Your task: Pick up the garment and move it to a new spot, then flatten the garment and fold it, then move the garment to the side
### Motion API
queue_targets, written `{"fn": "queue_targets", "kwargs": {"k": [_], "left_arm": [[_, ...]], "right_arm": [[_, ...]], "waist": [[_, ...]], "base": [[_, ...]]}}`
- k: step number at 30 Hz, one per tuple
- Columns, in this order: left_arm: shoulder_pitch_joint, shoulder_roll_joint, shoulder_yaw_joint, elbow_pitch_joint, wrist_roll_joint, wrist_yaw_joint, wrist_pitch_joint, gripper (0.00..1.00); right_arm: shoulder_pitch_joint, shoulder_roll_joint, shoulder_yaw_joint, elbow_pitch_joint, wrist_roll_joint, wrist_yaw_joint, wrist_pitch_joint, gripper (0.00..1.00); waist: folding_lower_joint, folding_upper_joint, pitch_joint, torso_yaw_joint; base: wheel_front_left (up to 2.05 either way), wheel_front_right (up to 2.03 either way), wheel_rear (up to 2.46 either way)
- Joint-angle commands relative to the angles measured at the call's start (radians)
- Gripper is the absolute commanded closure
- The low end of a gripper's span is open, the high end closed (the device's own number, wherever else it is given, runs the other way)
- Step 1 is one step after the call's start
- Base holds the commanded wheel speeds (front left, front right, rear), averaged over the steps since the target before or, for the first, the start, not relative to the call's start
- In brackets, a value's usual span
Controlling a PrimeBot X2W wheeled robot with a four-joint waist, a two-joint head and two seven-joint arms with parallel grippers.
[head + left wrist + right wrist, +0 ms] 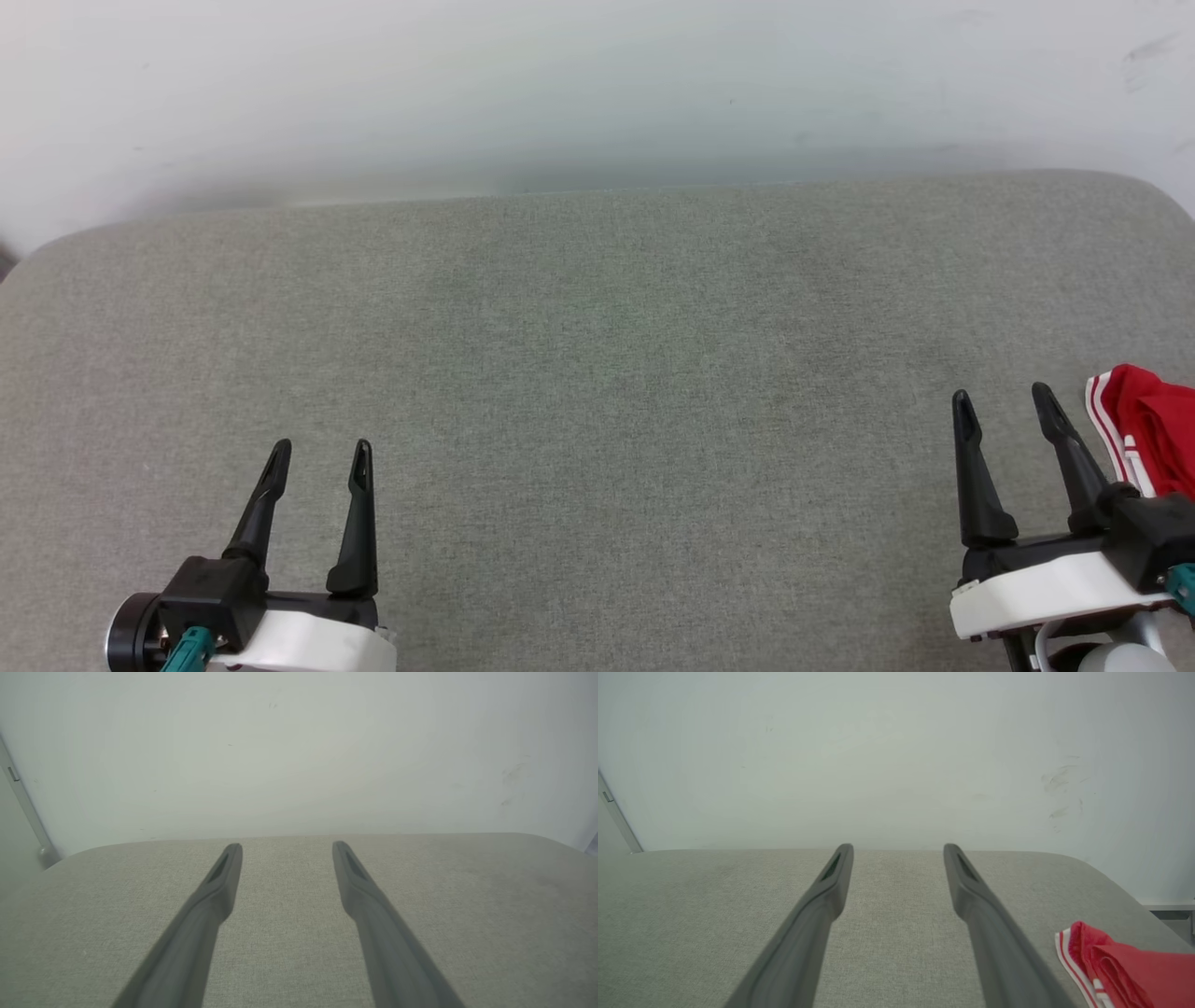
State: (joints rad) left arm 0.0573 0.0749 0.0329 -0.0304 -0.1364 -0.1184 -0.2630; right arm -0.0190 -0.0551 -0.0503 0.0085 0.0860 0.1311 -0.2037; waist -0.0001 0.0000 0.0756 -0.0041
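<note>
The garment (1146, 429) is a red jersey with red-white striped trim, bunched at the right edge of the grey fabric surface (597, 373); part of it runs out of the head view. In the right wrist view the garment (1125, 970) lies at the lower right, beside the right finger and apart from it. My right gripper (1005, 403) stands open just left of the garment, nothing between its fingers. My left gripper (320, 454) is open at the lower left, far from the garment. Both wrist views show the fingers spread over bare fabric: left gripper (286, 847), right gripper (898, 849).
A pale wall (597, 84) rises behind the surface's far edge. The surface has rounded far corners (1144, 187). A narrow vertical strip (23, 807) runs down the wall at the left of the left wrist view.
</note>
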Motion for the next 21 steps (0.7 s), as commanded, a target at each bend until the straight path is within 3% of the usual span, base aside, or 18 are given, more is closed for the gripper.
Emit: {"fn": "queue_targets", "kwargs": {"k": [1,21], "left_arm": [[0.009,-0.006,0.003,0.000,0.001,-0.002,-0.002,0.00],[0.018,-0.021,0.032,-0.007,-0.012,-0.009,-0.002,0.00]], "right_arm": [[0.010,0.006,0.004,0.005,-0.002,-0.001,-0.008,0.00],[-0.001,0.007,0.022,0.010,0.013,-0.001,-0.024,0.00]], "waist": [[0.0001,0.0000,-0.002,0.000],[0.0001,0.0000,-0.017,0.000]], "base": [[0.00,0.00,0.00],[0.00,0.00,0.00]]}}
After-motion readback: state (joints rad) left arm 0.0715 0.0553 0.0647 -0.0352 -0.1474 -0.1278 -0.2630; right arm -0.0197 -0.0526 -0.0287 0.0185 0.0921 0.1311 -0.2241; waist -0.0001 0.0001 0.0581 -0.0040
